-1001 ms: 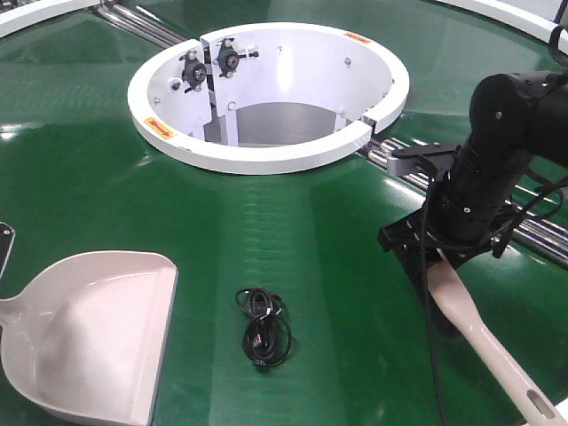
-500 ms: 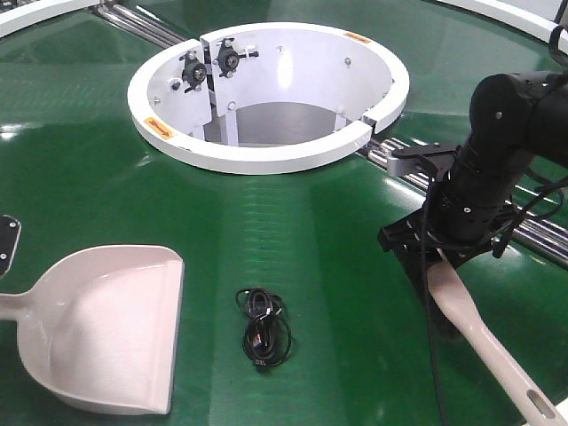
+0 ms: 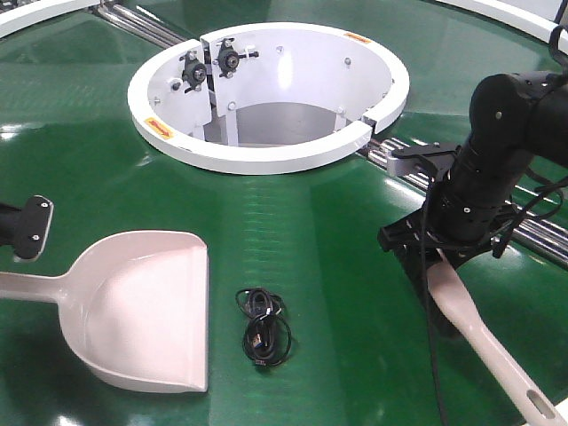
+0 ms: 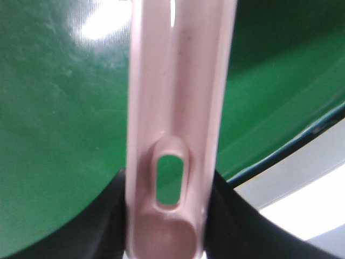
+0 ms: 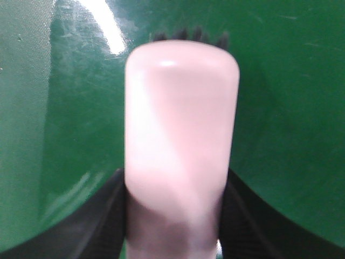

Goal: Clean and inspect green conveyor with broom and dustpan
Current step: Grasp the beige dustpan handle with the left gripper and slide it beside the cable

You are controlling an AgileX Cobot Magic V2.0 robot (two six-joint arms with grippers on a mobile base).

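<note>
A pale pink dustpan (image 3: 146, 311) lies on the green conveyor (image 3: 311, 222), its open mouth facing right toward a coiled black cable (image 3: 264, 327). My left gripper (image 3: 28, 229) at the left edge is shut on the dustpan's handle; the left wrist view shows the jaws (image 4: 167, 216) clamped on either side of the handle (image 4: 172, 108) by its hanging hole. My right gripper (image 3: 435, 257) is shut on the pink broom (image 3: 484, 337), right of the cable. In the right wrist view the jaws (image 5: 175, 216) squeeze the broom (image 5: 180, 129), and dark bristles (image 5: 188, 35) peek out beyond it.
A white ring housing (image 3: 266, 155) with an open centre stands at the back middle. Metal rails (image 3: 537, 232) run behind the right arm and at the top left (image 3: 142, 22). A white rim (image 4: 302, 183) borders the belt in the left wrist view.
The dustpan has slid to the right, closer to the black cable, and my left gripper has come further into view at the left edge. The right arm and broom have not moved.
</note>
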